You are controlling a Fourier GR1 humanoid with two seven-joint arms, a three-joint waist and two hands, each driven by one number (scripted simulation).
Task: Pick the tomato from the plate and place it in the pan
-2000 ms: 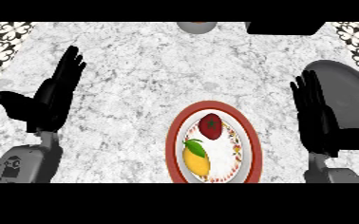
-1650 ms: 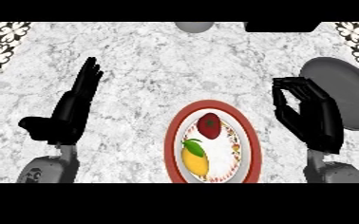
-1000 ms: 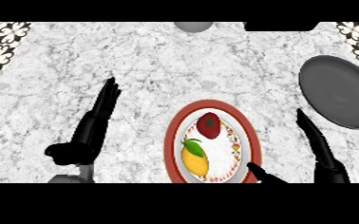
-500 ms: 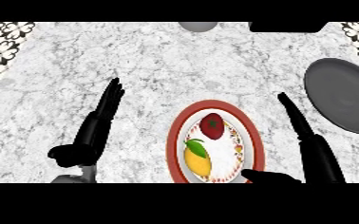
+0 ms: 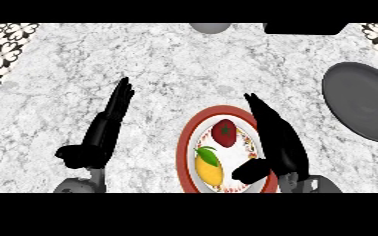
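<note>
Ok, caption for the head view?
Black right hand, open, over the right rim of the red-rimmed plate beside the red tomato; dark grey round pan far right, left hand open at left.

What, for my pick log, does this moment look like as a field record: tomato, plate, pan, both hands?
tomato: on the plate, not held
plate: red-rimmed, also holds a yellow fruit
pan: view's right edge, apart from plate
right hand: open, over plate's right rim beside tomato
left hand: open, left of plate

The right hand (image 5: 279, 139) hides part of the plate (image 5: 184, 152); the pan (image 5: 358, 105) is cropped.
</note>
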